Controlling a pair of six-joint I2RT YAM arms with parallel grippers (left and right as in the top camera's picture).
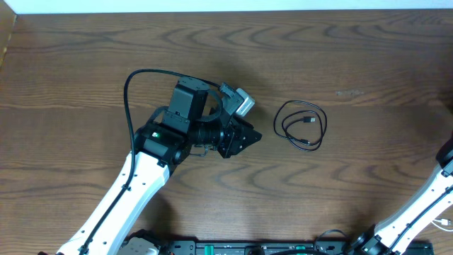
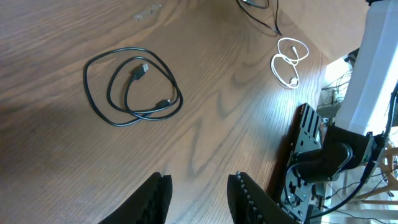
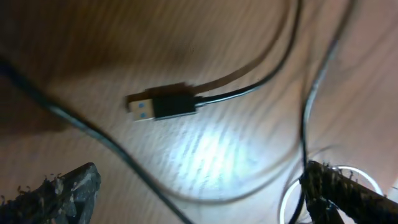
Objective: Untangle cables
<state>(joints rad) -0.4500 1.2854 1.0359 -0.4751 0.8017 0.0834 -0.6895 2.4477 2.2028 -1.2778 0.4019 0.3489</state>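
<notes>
**A:** Surface?
**B:** Dark wood-grain table (image 1: 85,64), with a white wall strip (image 1: 212,6) along the far edge. The left wrist view looks past the table's side edge to gear and loose wires (image 2: 339,93).

**A:** Cables?
**B:** The black cable (image 1: 302,125) is a loose flat coil near the left gripper (image 1: 248,136), to its right and not touching. The left wrist view shows both plug ends inside the coil. The white cable (image 2: 289,62) lies in small loops near the table edge, well apart from the black one (wrist views, overhead frame shows only part of it).

**A:** Right wrist?
**B:** It sits close over a black USB plug (image 3: 161,107) with a blue tongue, lying on the wood. A white loop shows at the lower right.

**A:** Fingers?
**B:** Left fingers (image 2: 155,199) are apart with nothing between them. The right gripper (image 3: 205,193) is spread wide and grips nothing.

**A:** Anything in the way?
**B:** The right arm (image 2: 379,62) and a black base rail (image 2: 308,155) stand just past the white cable.
</notes>
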